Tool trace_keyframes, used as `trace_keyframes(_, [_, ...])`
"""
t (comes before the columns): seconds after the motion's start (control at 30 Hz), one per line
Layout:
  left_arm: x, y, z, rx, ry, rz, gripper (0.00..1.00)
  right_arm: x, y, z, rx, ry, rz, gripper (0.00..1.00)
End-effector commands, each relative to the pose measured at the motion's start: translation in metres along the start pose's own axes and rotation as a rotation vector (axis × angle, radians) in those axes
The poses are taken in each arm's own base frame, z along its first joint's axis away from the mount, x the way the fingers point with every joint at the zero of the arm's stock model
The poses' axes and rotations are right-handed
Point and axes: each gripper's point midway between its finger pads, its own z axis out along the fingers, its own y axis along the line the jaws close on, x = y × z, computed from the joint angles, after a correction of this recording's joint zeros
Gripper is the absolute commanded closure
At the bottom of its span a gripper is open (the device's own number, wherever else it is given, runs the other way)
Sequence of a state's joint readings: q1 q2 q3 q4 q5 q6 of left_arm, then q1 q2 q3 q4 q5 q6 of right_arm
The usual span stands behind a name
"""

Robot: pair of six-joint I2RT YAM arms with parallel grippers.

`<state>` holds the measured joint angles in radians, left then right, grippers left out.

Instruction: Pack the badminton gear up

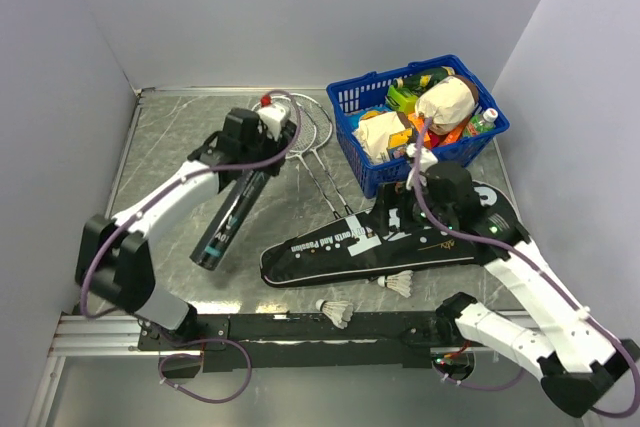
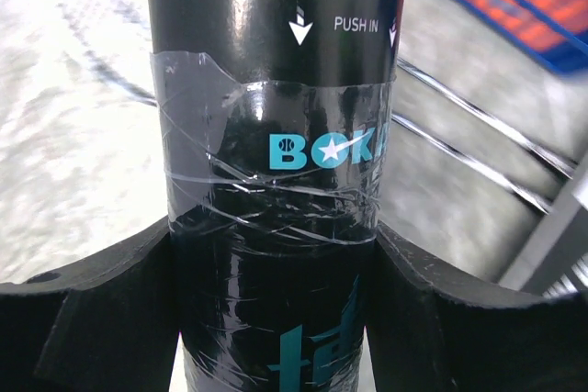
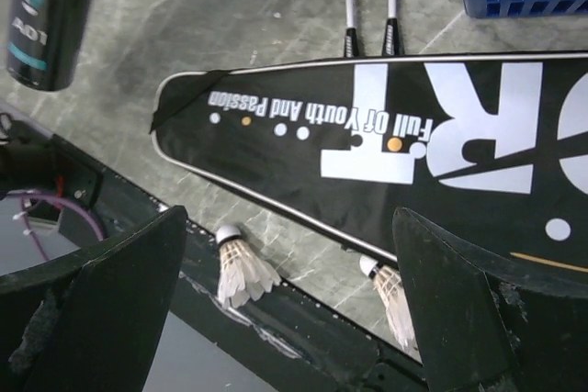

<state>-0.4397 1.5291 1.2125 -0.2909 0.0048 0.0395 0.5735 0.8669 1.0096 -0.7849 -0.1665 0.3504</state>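
— What's the surface like?
— A grey marbled tabletop (image 1: 160, 147) between pale walls. The glossy black tube (image 1: 232, 219), wrapped in clear tape, lies slantwise, clamped by the left hand (image 2: 276, 309).
— And the right hand (image 3: 289, 300)?
— Spread wide, empty, over the black bag (image 1: 400, 242). A feather shuttlecock (image 1: 398, 285) and a second shuttlecock (image 1: 337, 311) lie by its near edge. Thin rackets (image 1: 318, 142) lie beside the blue basket (image 1: 350, 97).

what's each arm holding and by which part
The left fingers clamp the dark tube at its taped band near one end; the right fingers are open, empty.

walls (image 1: 300, 7): plain pale grey, three sides | tabletop (image 1: 170, 147): grey marbled | light: even
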Motion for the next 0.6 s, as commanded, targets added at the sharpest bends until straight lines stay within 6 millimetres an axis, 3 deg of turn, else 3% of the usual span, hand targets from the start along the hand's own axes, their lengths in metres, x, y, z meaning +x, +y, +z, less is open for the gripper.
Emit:
trace_keyframes(0.0, [-0.006,-0.043,-0.041,0.199,-0.101,0.107,0.98,0.002,0.012,-0.029,-0.054,-0.003,-0.031,0.0])
trace_keyframes(0.07, [0.008,-0.068,-0.049,0.277,-0.124,0.161,0.98,0.007,0.015,-0.037,-0.067,0.014,-0.033,0.0])
trace_keyframes(0.1, [0.003,-0.079,-0.064,0.313,-0.176,0.189,0.98,0.009,0.016,-0.039,-0.076,0.019,-0.033,0.0])
trace_keyframes(0.17, [0.017,-0.105,-0.074,0.388,-0.196,0.253,0.99,0.007,0.021,-0.048,-0.102,-0.006,-0.036,0.0])
trace_keyframes(0.23, [0.016,-0.125,-0.092,0.451,-0.239,0.306,0.99,0.009,0.034,-0.057,-0.184,-0.02,-0.046,0.0])
trace_keyframes(0.37, [0.035,-0.146,-0.111,0.555,-0.202,0.336,0.99,0.008,0.051,-0.068,-0.278,-0.035,-0.069,0.01])
trace_keyframes(0.57, [0.059,-0.165,-0.133,0.661,-0.196,0.36,0.99,0.002,0.065,-0.068,-0.358,-0.037,-0.1,0.03])
